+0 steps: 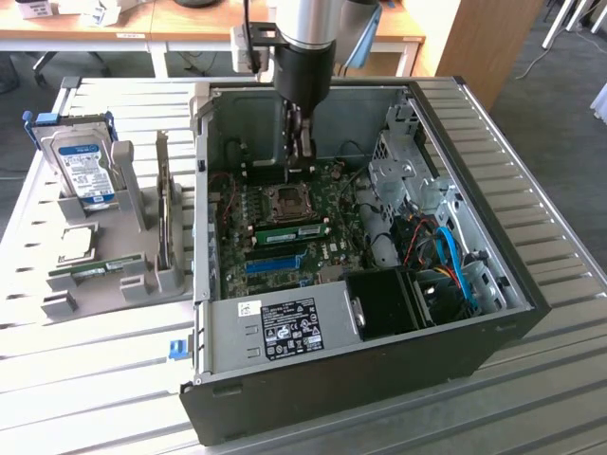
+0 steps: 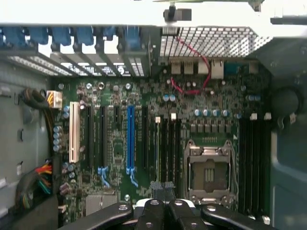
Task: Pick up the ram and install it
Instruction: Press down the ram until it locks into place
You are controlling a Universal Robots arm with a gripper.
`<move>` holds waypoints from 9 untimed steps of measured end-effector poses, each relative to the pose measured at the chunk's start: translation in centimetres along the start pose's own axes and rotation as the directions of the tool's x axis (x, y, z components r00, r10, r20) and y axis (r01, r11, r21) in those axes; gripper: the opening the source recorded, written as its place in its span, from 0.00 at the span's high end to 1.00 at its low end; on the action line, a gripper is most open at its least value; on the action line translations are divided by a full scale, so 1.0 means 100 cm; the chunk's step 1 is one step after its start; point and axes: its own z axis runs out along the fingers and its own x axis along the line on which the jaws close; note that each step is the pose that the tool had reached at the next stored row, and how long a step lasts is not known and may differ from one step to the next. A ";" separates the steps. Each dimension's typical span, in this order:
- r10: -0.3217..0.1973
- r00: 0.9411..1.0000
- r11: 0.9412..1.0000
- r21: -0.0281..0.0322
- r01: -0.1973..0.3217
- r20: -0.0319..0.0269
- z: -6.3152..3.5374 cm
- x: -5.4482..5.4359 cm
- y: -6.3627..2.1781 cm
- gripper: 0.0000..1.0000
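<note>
Already one ram (image 1: 290,231) stick sits seated in a motherboard (image 1: 285,223) slot, just beside the processor socket (image 1: 287,200). Far toward the exterior view's left of that socket, another green stick (image 1: 87,271) lies in the gray holder (image 1: 133,270) on the desk (image 1: 85,379). My end effector (image 1: 297,156) hangs above the socket, fingers together, carrying nothing, so installation looks largely done.

a silver cylindrical arm (image 1: 305,24) carries a black wrist housing and black, screw-studded gripper (image 2: 163,191) links.
</note>
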 end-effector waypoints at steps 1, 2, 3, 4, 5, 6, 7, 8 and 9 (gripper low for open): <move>0.000 1.000 1.000 0.000 0.000 0.000 -0.0001 0.000 -0.0023 0.89; 0.000 1.000 1.000 0.000 0.000 0.000 -0.0001 0.000 -0.0045 0.89; 0.000 1.000 1.000 0.000 0.000 0.000 -0.0001 0.000 -0.0066 0.89; 0.000 1.000 1.000 0.000 0.000 0.000 -0.0001 0.000 -0.0089 0.89; 0.000 1.000 1.000 0.000 0.000 0.000 -0.0002 0.000 -0.0110 0.89; 0.000 1.000 1.000 0.000 0.000 0.000 -0.0002 0.000 -0.0132 0.89; 0.000 1.000 1.000 0.000 0.000 0.000 -0.0003 0.000 -0.0153 0.89; 0.000 1.000 1.000 0.000 0.000 0.000 -0.0003 0.000 -0.0174 0.89; 0.000 1.000 1.000 0.000 0.000 0.000 -0.0003 0.000 -0.0193 0.89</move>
